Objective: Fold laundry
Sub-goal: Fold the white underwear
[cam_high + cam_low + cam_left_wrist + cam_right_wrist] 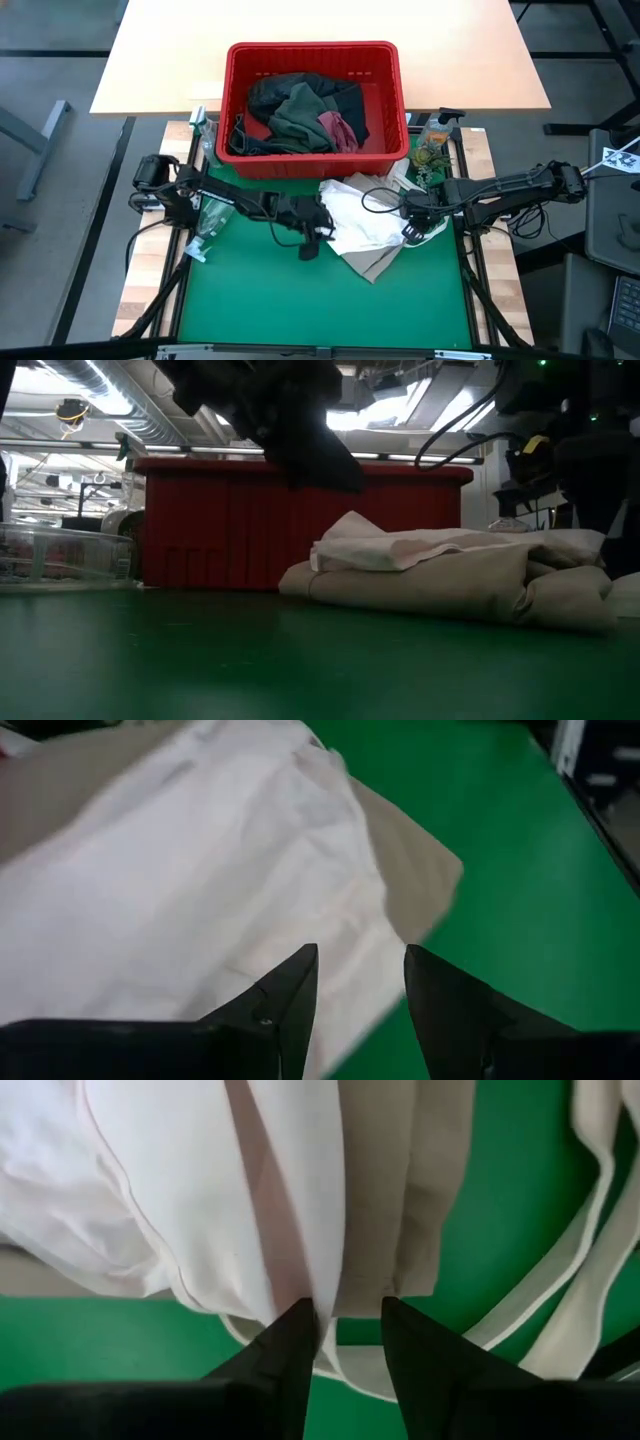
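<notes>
Now | left end effector [360, 975] parted over tan top [200, 870]

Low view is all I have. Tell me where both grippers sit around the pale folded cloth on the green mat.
Observer: From above, the left gripper is at one edge of the pale folded cloth, and the right gripper is at the opposite edge.
Operator: Report the jaws.
Observer: In both wrist views the jaws stand open over the cloth's edge, with a clear gap between them.
</notes>
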You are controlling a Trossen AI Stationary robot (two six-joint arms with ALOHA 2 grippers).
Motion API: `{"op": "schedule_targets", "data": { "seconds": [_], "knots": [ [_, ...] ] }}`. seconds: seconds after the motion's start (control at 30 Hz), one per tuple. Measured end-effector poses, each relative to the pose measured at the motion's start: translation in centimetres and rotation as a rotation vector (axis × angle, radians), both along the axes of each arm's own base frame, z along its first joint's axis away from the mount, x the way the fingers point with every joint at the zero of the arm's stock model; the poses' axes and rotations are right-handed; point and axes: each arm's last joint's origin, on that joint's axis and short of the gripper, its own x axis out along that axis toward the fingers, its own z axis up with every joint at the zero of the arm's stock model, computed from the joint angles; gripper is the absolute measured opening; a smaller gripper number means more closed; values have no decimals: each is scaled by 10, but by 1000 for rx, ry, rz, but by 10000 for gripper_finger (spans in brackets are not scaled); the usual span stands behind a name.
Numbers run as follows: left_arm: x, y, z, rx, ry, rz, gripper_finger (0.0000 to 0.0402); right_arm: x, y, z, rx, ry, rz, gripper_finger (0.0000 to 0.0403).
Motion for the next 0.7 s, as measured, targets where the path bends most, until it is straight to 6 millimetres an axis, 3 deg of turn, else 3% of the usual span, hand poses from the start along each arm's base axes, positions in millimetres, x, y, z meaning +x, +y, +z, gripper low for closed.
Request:
{"op": "schedule_targets", "data": {
  "seconds": [0.1,0.37,0.57,0.7],
  "knots": [
    [-2,-12,-1,43,12,-10,145,0,0,0,16,0,1,122],
    [-2,-40,-22,374,37,-160,145,0,0,0,16,0,1,122],
    [2,-44,-42,540,83,-127,145,0,0,0,16,-1,1,122],
    [6,-43,-51,549,89,-163,145,0,0,0,16,-1,1,122]
  ]
}}
